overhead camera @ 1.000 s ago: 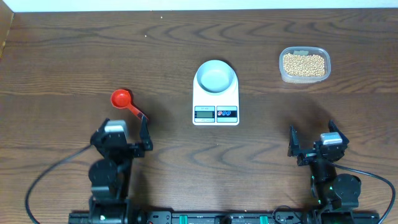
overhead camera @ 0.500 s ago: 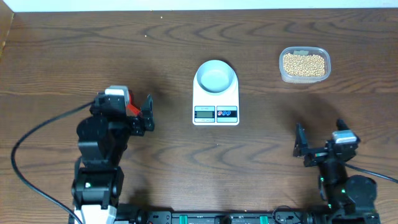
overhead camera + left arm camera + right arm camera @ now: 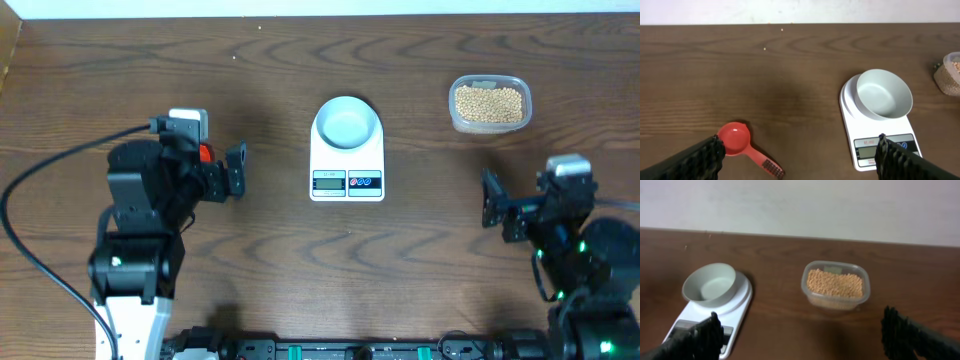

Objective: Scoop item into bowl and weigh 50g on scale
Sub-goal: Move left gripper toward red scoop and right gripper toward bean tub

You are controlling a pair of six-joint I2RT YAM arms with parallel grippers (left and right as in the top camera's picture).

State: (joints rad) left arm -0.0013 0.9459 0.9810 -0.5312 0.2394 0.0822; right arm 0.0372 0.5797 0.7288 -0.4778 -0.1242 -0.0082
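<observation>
The pale bowl (image 3: 346, 124) stands empty on the white scale (image 3: 347, 183) at mid-table; both also show in the left wrist view, bowl (image 3: 884, 94) on scale (image 3: 867, 150). The tan beans (image 3: 489, 102) fill a clear tub (image 3: 457, 118) at the back right. A red scoop (image 3: 736, 140) lies on the table with its handle pointing right and toward me. My left gripper (image 3: 797, 165) hangs open above it, the cup close to the left finger (image 3: 702, 157). My right gripper (image 3: 805, 340) is open and holds nothing, short of the tub (image 3: 836, 300) and the bowl (image 3: 710, 284).
From overhead the left arm (image 3: 150, 190) covers nearly all of the scoop; only a red sliver (image 3: 205, 153) shows. A few stray beans (image 3: 782, 30) lie near the table's far edge. A black cable (image 3: 40, 200) loops over the left side.
Both arms have moved away from the near edge toward the middle of the table. The left arm now covers the scoop from overhead. Both grippers stayed open.
</observation>
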